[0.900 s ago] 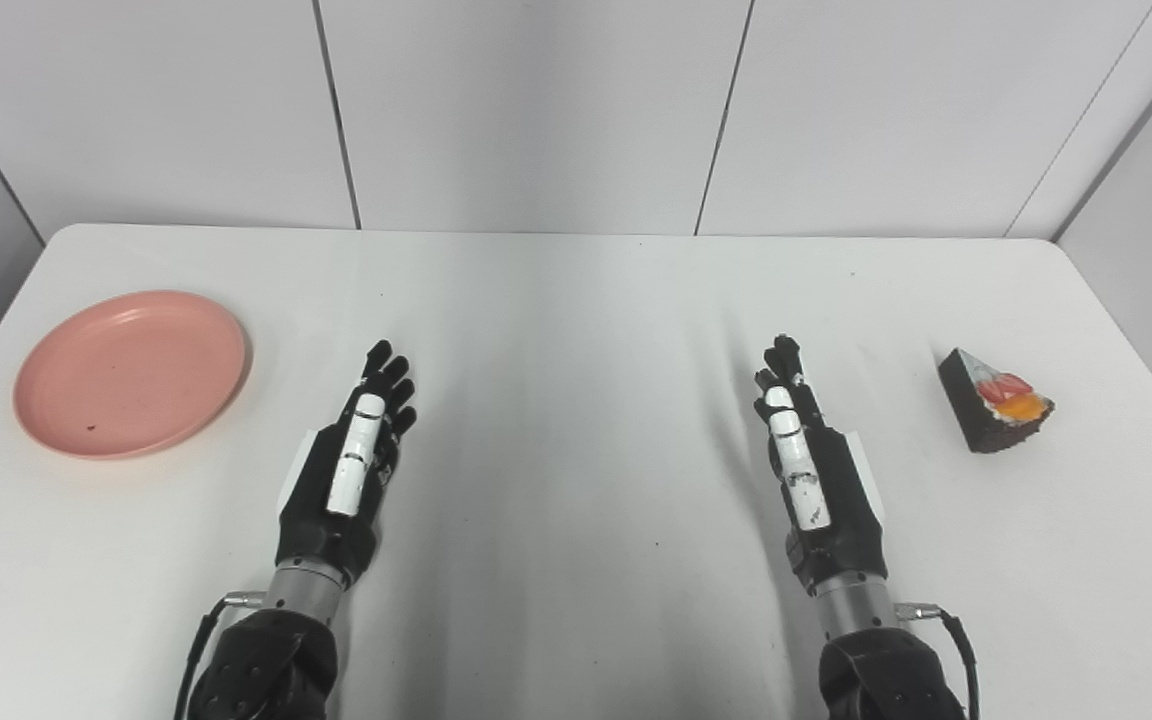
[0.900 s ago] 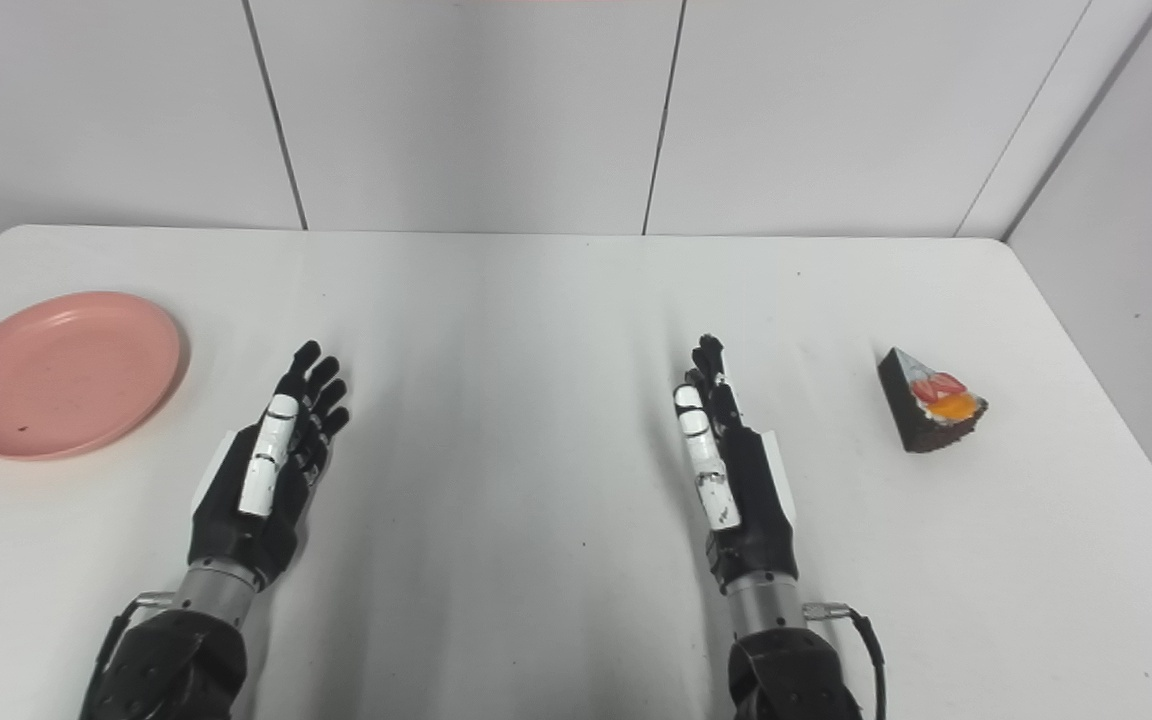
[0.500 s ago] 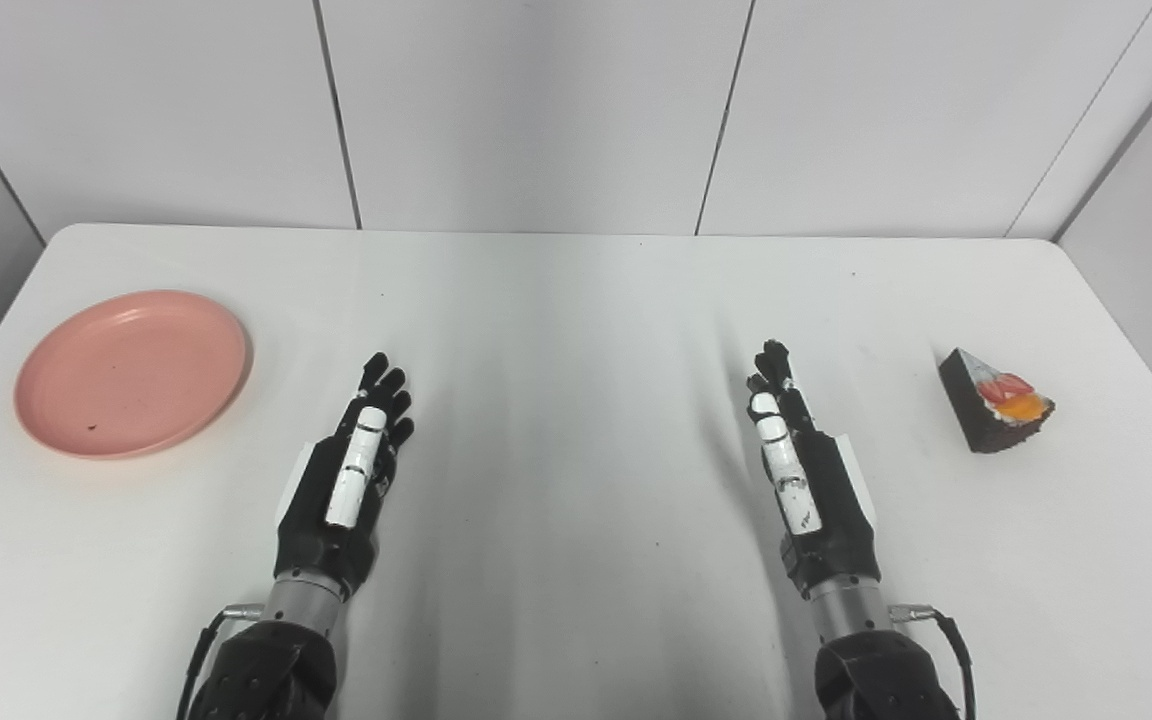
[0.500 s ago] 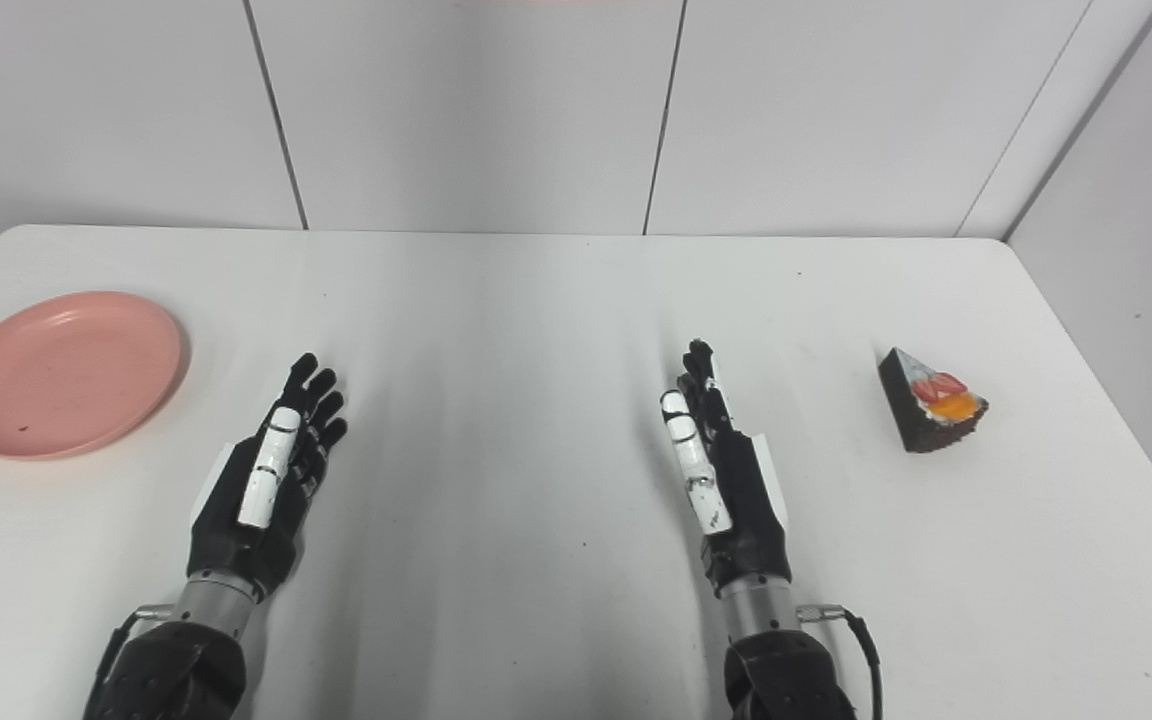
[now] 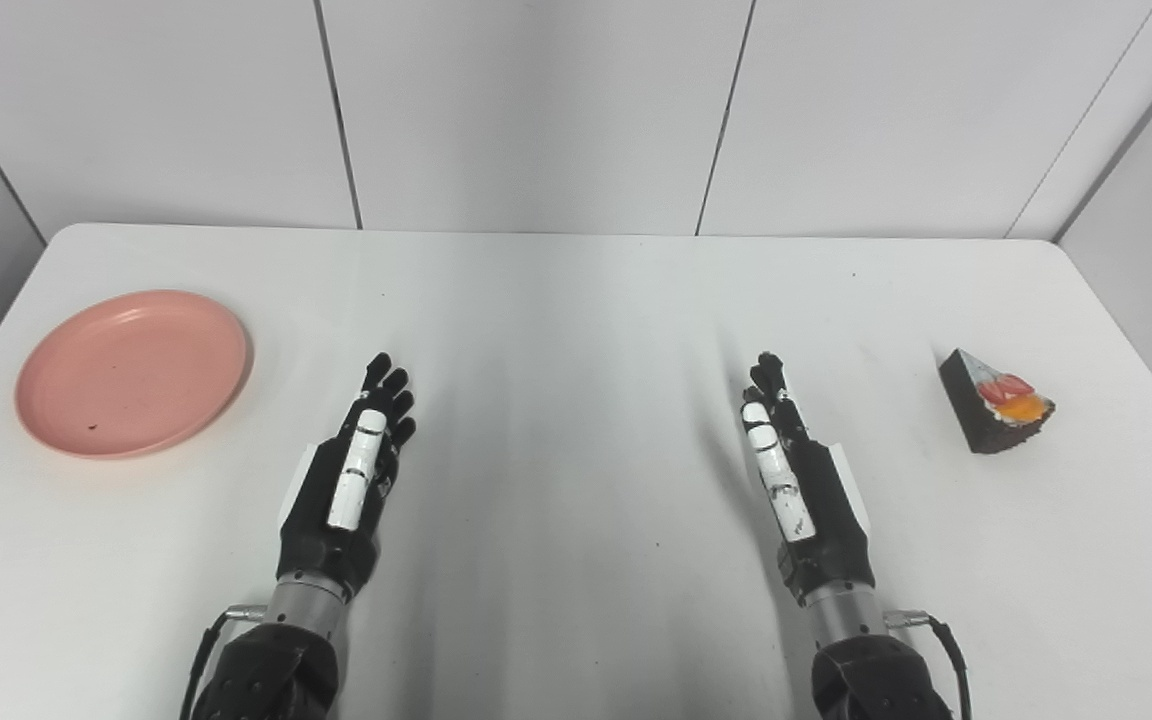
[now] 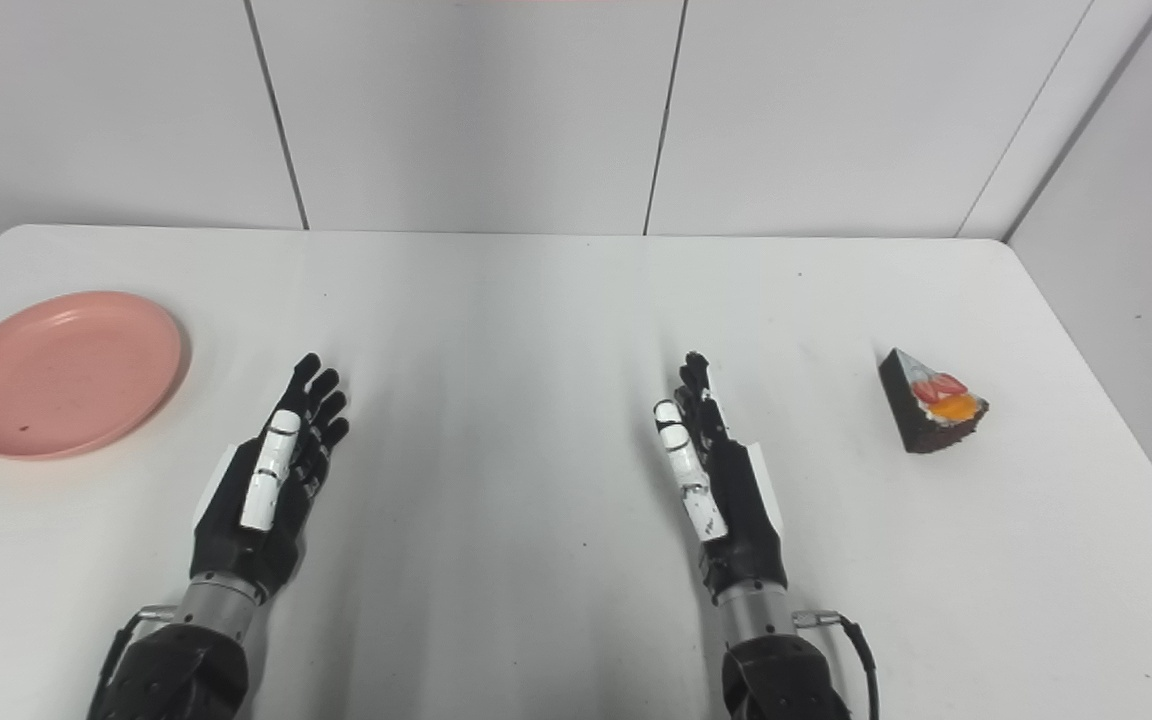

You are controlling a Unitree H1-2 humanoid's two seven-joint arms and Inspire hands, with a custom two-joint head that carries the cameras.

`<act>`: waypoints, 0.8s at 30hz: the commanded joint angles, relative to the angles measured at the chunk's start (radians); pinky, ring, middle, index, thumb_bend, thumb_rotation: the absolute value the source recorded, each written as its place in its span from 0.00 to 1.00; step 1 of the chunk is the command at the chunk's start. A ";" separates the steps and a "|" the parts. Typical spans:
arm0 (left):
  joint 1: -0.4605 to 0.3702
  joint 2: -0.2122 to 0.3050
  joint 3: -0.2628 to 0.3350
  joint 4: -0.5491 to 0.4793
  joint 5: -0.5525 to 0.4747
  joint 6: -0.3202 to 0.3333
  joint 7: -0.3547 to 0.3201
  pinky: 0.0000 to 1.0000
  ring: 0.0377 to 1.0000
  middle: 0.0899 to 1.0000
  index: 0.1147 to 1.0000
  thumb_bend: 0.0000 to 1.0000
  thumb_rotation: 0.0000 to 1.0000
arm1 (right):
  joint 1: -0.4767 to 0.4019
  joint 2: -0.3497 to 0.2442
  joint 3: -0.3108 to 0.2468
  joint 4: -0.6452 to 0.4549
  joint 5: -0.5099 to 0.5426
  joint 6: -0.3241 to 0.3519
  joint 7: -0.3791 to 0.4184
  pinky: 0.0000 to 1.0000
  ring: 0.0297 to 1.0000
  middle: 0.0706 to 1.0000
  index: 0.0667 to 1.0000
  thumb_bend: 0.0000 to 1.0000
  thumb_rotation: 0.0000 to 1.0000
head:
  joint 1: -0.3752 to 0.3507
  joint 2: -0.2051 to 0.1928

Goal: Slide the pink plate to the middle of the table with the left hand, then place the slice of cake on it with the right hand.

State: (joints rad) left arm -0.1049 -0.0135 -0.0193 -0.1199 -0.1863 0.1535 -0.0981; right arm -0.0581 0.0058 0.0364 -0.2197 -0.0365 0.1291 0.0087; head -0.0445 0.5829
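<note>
The pink plate [image 5: 132,370] lies empty at the far left of the white table [image 5: 576,300]. The slice of chocolate cake [image 5: 992,402] with red and orange fruit on top sits at the far right. My left hand [image 5: 346,482] rests edge-up near the table's front left, open and empty, well to the right of the plate. My right hand [image 5: 804,490] rests edge-up at the front right, open and empty, well to the left of the cake. Both also show in the right eye view: left hand [image 6: 266,482], right hand [image 6: 721,490].
The table's far edge meets a white panelled wall [image 5: 536,110]. Grey walls stand close to the table's left and right edges.
Both hands have drawn back a little toward the front edge, and the right hand has shifted slightly left. The plate and cake have not moved.
</note>
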 commanded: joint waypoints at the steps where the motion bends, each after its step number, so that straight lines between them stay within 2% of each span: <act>1: -0.013 0.006 -0.003 0.000 -0.015 -0.022 -0.024 1.00 1.00 1.00 1.00 0.65 0.86 | -0.014 -0.002 0.002 -0.014 -0.003 -0.028 0.001 1.00 1.00 1.00 1.00 0.51 0.88 | 0.006 -0.007; 6: -0.015 0.010 -0.013 0.027 0.002 -0.051 -0.033 1.00 1.00 1.00 1.00 0.65 0.89 | -0.009 -0.014 0.003 0.002 0.001 -0.053 0.010 0.99 0.99 1.00 1.00 0.50 0.88 | 0.057 -0.038; 12: -0.039 -0.015 -0.019 0.085 0.018 -0.126 -0.023 1.00 1.00 1.00 1.00 0.63 0.92 | 0.010 -0.032 -0.007 0.007 0.028 -0.075 0.027 1.00 1.00 1.00 1.00 0.49 0.89 | 0.187 -0.105; 13: -0.050 -0.021 -0.017 0.094 0.023 -0.136 -0.012 1.00 1.00 1.00 1.00 0.62 0.91 | 0.011 -0.038 -0.008 0.013 0.031 -0.084 0.031 1.00 1.00 1.00 1.00 0.49 0.89 | 0.225 -0.123; 14: -0.061 -0.027 -0.011 0.100 0.028 -0.142 0.000 1.00 1.00 1.00 1.00 0.62 0.92 | 0.011 -0.040 -0.010 0.023 0.041 -0.095 0.035 1.00 1.00 1.00 1.00 0.50 0.90 | 0.225 -0.123; 17: -0.106 -0.044 0.014 0.122 0.055 -0.182 0.050 0.97 0.97 0.98 0.99 0.63 0.96 | 0.005 -0.047 -0.020 0.070 0.067 -0.145 0.044 1.00 1.00 1.00 1.00 0.58 0.88 | 0.286 -0.153; 19: -0.147 -0.039 0.036 0.126 0.061 -0.187 0.071 0.94 0.95 0.96 0.97 0.64 0.97 | 0.012 -0.057 -0.028 0.069 0.083 -0.146 0.051 1.00 1.00 1.00 1.00 0.61 0.86 | 0.319 -0.171; 24: -0.237 -0.013 0.078 0.126 0.079 -0.212 0.104 0.92 0.93 0.94 0.94 0.68 1.00 | 0.028 -0.074 -0.042 0.055 0.113 -0.134 0.065 1.00 1.00 1.00 1.00 0.55 0.88 | 0.383 -0.214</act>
State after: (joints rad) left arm -0.2988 -0.0395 0.0549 0.0335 -0.1285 -0.0080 -0.0056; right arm -0.0315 -0.0620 0.0040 -0.1310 0.0606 0.0331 0.0636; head 0.3373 0.3683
